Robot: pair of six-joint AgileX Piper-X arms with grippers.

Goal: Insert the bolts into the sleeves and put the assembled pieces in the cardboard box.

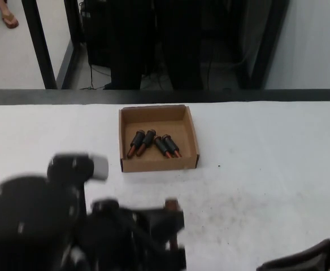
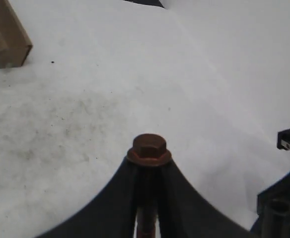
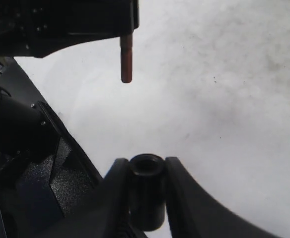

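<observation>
My left gripper [image 2: 148,171] is shut on a copper-coloured bolt [image 2: 148,148], its hex head poking out past the fingertips. In the high view this bolt [image 1: 173,204] sits at the front of the dark left arm, near the bench's front edge. My right gripper [image 3: 147,171] is shut on a black sleeve [image 3: 147,191], open end facing out. The bolt's shank [image 3: 126,57] hangs from the left gripper a short way beyond the sleeve, apart from it. The cardboard box [image 1: 125,164] stands mid-bench with several assembled pieces [image 1: 153,144] lying inside.
The white bench top [image 1: 266,152] is bare and smudged around the box. A box corner [image 2: 6,44] lies off to the side of the left gripper. The right arm [image 1: 306,257] shows at the front right corner. A black edge runs along the back of the bench.
</observation>
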